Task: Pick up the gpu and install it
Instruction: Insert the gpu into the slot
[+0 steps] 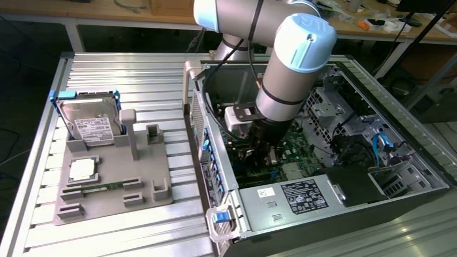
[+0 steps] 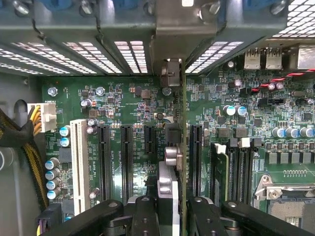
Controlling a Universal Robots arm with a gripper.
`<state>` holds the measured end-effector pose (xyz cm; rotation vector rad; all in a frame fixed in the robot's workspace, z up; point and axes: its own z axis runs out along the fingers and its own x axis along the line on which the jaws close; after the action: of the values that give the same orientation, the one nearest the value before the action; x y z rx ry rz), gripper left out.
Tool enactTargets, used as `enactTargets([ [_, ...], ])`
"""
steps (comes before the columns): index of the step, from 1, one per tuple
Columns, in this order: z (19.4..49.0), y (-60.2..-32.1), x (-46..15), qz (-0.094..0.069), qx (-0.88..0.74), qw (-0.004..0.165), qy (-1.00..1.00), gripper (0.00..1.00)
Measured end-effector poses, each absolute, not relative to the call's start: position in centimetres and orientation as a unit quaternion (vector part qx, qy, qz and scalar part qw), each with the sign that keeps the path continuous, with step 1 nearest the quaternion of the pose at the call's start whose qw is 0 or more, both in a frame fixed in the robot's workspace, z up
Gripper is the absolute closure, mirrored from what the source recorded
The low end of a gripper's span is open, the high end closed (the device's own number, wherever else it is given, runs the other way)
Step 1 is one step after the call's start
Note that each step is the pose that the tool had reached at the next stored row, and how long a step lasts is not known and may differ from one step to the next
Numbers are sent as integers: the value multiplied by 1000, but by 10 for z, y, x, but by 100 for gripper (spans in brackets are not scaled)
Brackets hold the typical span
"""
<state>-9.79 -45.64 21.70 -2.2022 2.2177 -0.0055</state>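
You had the hand (image 2: pixel 174 216) down inside the computer case (image 1: pixel 400 160). Its fingers (image 2: pixel 142 216) were drawn in to a narrow gap and clamped on the gpu (image 2: pixel 183 123). The card stood on edge, square to the motherboard (image 2: pixel 133 103) and just above it. It ran in line with the motherboard's long black expansion slots (image 2: pixel 127 157), between two of them or over one. I could not tell which, nor whether its lower edge had touched the motherboard yet. Its metal end bracket (image 2: pixel 170 73) pointed at the vented rear wall beyond the motherboard's far edge.

By my reading the card would handle as light and stiff but delicate. It is thin, with small parts standing proud of one face and a contact edge that should not be scraped. Your hold looked sensible: across the two flat faces, at the edge furthest from the motherboard, leaving the contact edge free. A pinch on so thin a board gives little against twisting, so I would expect it to tilt if one end caught first. The smooth faces could also let it slide in the fingers under a push.

The silver hard drive (image 1: pixel 89 123) sat in its blue frame, well apart from the motherboard and outside the case.
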Motion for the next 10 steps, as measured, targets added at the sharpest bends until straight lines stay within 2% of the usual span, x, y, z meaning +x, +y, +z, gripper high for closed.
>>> enactTargets([
  [10,213,-456,-99,-2,-705,8,710,71],
])
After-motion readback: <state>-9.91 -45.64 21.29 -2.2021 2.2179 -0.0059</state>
